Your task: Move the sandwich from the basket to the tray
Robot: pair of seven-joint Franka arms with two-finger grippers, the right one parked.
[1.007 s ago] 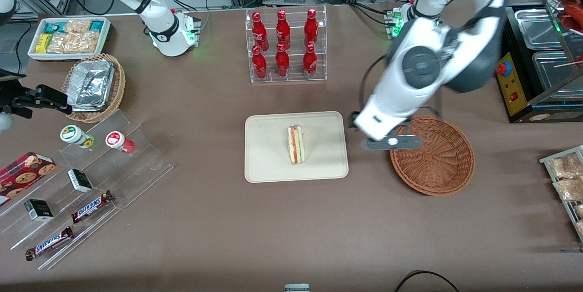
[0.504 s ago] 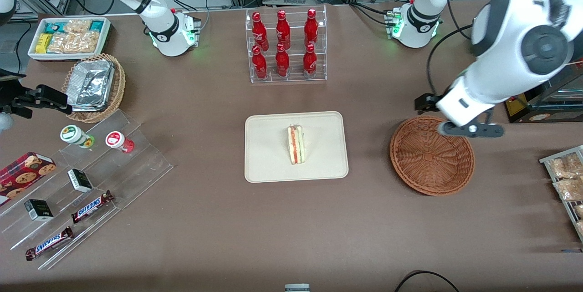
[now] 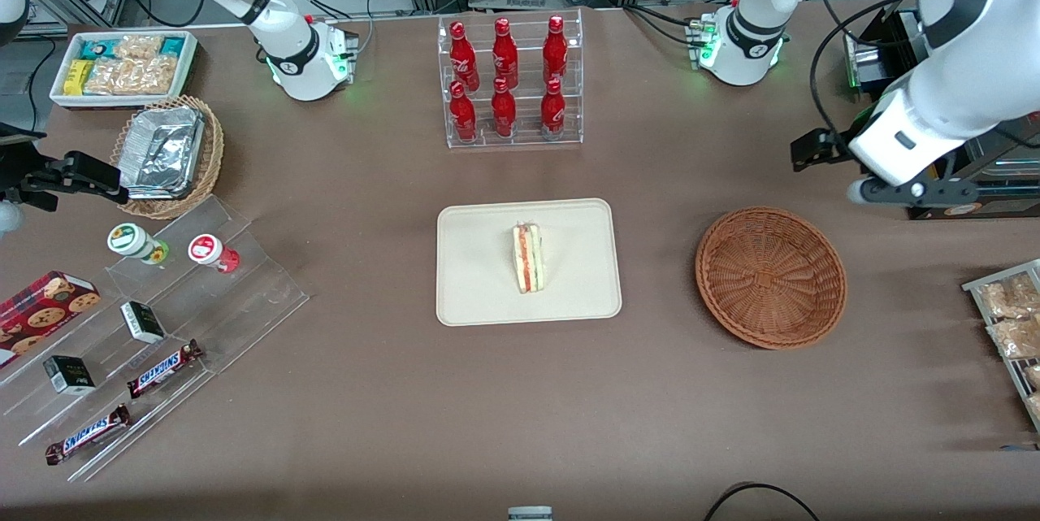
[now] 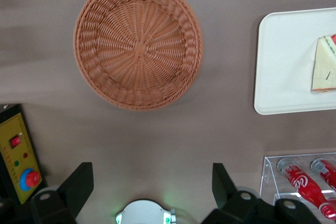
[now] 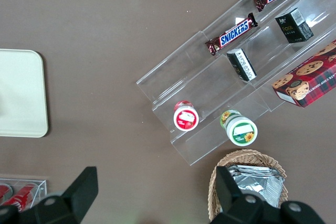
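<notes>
Triangular wedge sandwich [image 3: 528,258] already sits mid cream rectangular tray [image 3: 479,293], round reddish-brown wicker basket [image 3: 770,277] empty beside that tray, so keep your spread-wide, empty gripper [image 4: 152,184] raised clear of it.

The sandwich [image 3: 528,258], a small triangular wedge of pale beige bread, lies on the tray [image 3: 479,293] near the centre of the front frame, its cut edge showing red and green filling layers as a stripe. It sits at about the tray's middle. The tray is a flat cream-beige rectangle with rounded corners and a low raised rim. The basket [image 3: 770,277], round, shallow, reddish-brown woven wicker, sits right of centre in the front frame, apart from the tray, with nothing in it. The gripper [image 3: 910,191] hangs at the frame's right edge, higher in the frame than the basket, its fingers [image 4: 79,184] spread wide.
</notes>
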